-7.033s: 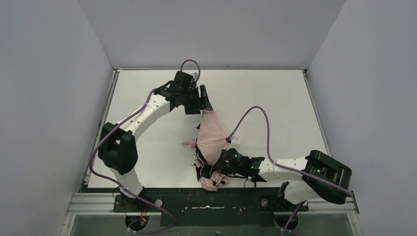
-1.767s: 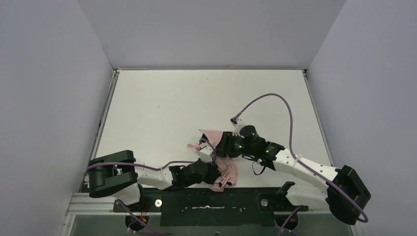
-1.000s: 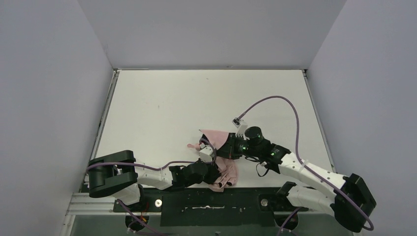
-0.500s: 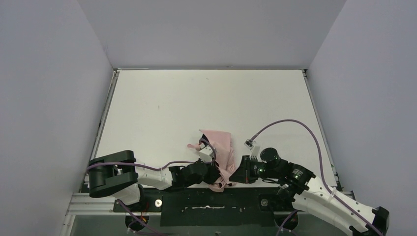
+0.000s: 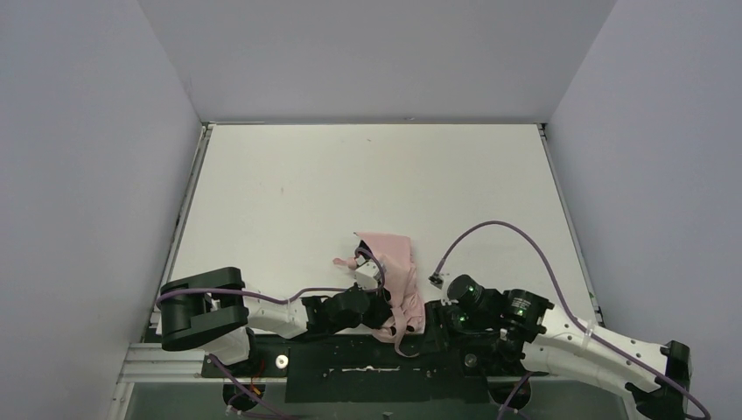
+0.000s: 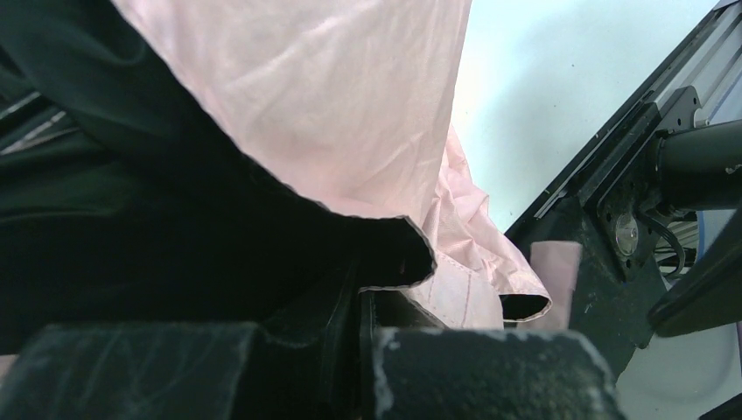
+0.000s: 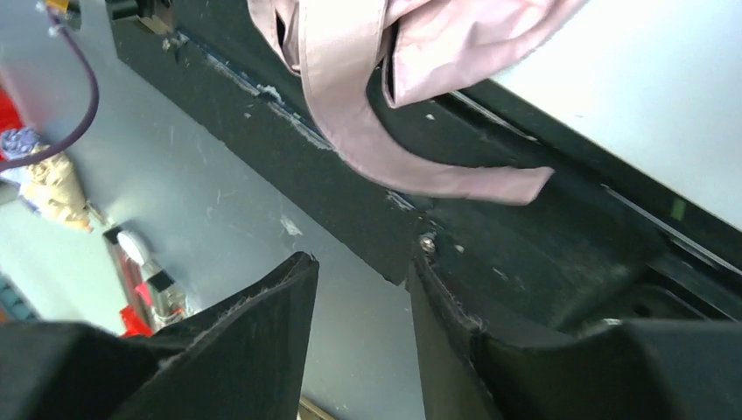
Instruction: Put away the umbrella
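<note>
Retreat at the near edge: the right gripper (image 7: 360, 267), a second ago shut and pressed in at the middle of the umbrella (image 5: 395, 267), has swung back over the black base rail (image 5: 332, 357) and parted its jaws, with nothing between them. The pink strap (image 7: 367, 149) dangles loose just ahead. Beside it the left gripper (image 5: 378, 308) remains clamped shut at the bundle's near end, what it pinches hidden. The crumpled canopy lies at the front of the table (image 5: 350, 175), fabric spilling over the edge, apparently collapsed but not yet wrapped.
</note>
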You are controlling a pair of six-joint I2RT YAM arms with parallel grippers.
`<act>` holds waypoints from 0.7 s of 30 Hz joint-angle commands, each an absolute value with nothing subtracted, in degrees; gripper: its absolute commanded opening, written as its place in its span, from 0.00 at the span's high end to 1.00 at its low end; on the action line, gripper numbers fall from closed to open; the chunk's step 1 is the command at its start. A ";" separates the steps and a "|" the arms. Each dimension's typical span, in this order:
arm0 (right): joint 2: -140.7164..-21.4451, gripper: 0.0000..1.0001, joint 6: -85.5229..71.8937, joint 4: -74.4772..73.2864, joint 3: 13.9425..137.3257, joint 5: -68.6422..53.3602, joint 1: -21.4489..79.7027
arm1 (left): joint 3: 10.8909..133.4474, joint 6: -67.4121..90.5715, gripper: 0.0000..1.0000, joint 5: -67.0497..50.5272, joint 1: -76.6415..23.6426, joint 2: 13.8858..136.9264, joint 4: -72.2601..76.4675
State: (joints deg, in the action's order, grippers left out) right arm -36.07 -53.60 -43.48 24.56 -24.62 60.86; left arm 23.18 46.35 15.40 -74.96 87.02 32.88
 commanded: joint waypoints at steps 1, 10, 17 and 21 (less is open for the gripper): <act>-36.49 0.56 -51.22 -55.19 34.03 -13.16 61.30 | 23.18 46.52 1.00 15.39 -75.06 87.62 33.89; -42.93 0.84 -47.65 -46.69 42.65 4.51 60.90 | 23.82 46.17 1.00 15.05 -75.13 88.31 33.49; -52.64 1.00 -53.29 -21.08 36.31 1.82 57.73 | 22.91 46.25 1.00 15.47 -75.21 87.74 33.73; -57.25 1.00 -55.90 -8.16 32.51 -4.79 52.95 | 22.35 46.26 1.00 15.24 -75.28 88.04 34.76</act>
